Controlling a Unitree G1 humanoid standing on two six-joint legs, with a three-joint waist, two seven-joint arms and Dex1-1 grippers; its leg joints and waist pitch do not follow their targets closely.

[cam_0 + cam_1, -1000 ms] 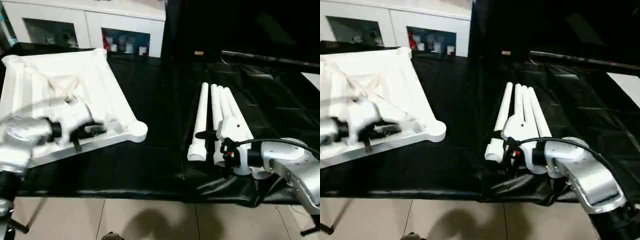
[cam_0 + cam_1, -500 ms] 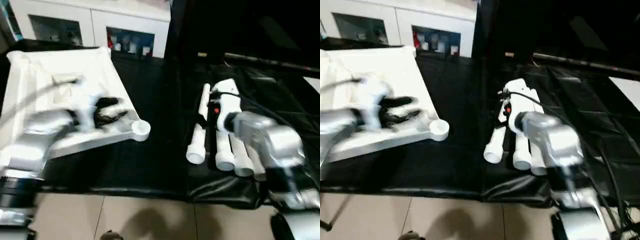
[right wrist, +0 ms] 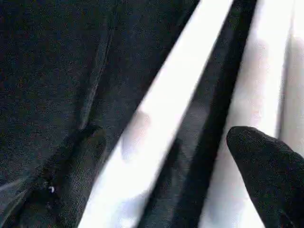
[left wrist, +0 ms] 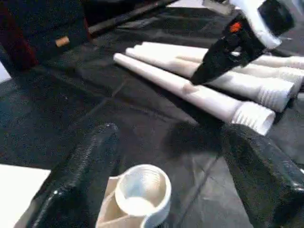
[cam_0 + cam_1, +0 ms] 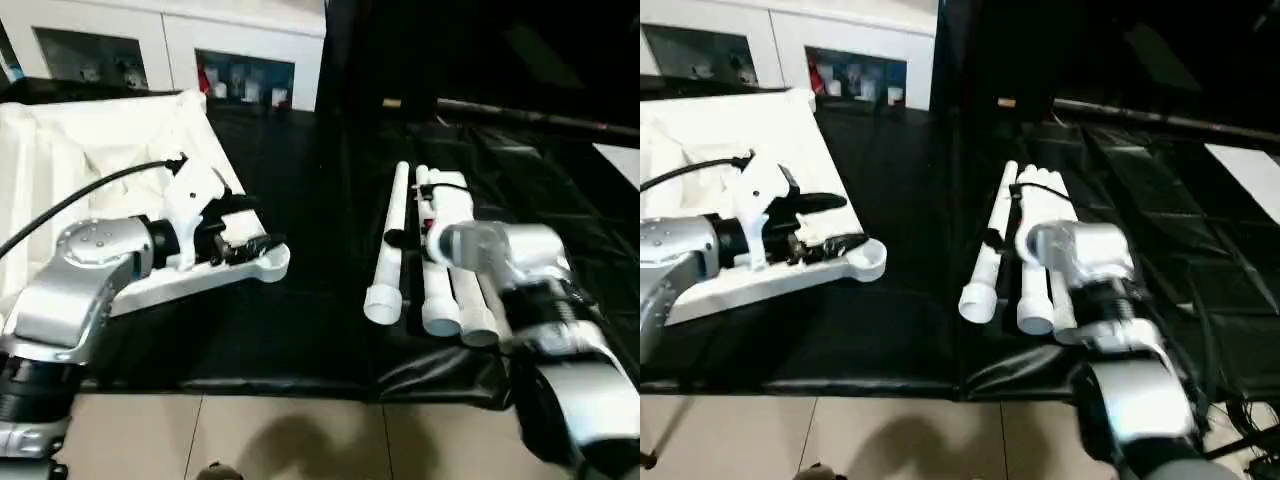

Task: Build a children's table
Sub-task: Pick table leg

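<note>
Left pincer (image 5: 245,228) spread wide astride the near right corner socket (image 4: 142,192) of the upturned tabletop (image 5: 90,170), on the worktop's (image 5: 320,320) left. Right pincer (image 3: 161,156) parted over the leftmost of four legs (image 5: 390,240), lying side by side at right.

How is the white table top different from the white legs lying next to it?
The table top is one wide, flat slab, upside down with its ribs showing; the legs are long thin tubes lying side by side. The table top has a round socket at its corner; the legs have ribbed ends. Both are white plastic and rest on the black cloth.
</note>
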